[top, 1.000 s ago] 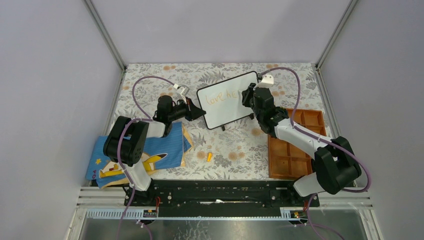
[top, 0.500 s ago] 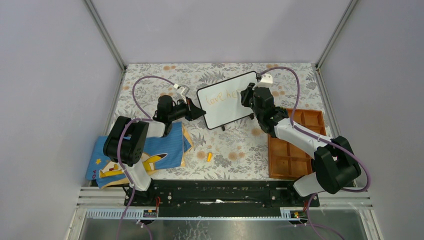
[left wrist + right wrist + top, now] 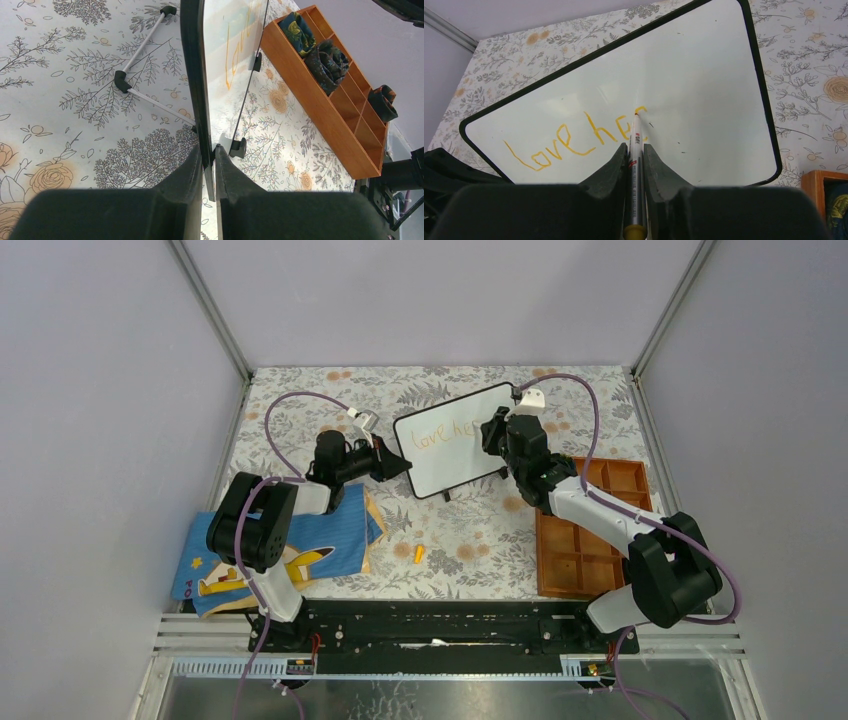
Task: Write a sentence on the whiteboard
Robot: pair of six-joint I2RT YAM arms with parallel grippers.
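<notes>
The whiteboard (image 3: 462, 455) stands tilted on the floral table, black-framed. My left gripper (image 3: 400, 466) is shut on its left edge; in the left wrist view the frame (image 3: 192, 75) sits pinched between the fingers, gripper (image 3: 209, 150). My right gripper (image 3: 493, 430) is shut on a white marker (image 3: 635, 131) with an orange end. The marker's tip touches the whiteboard (image 3: 709, 85). The sentence (image 3: 569, 142) reads "love he" in orange, with a partly formed letter at the tip. It also shows in the top view, sentence (image 3: 440, 433).
A wooden compartment tray (image 3: 590, 540) lies right of the board, with rolled dark cloths (image 3: 327, 57) in it. A blue cartoon-printed cloth (image 3: 290, 550) lies under the left arm. A small orange cap (image 3: 418, 553) rests on the table in front. The board's wire stand (image 3: 145, 97) splays behind it.
The right gripper with the marker has shifted very slightly to the left. The left gripper and the board have stayed put.
</notes>
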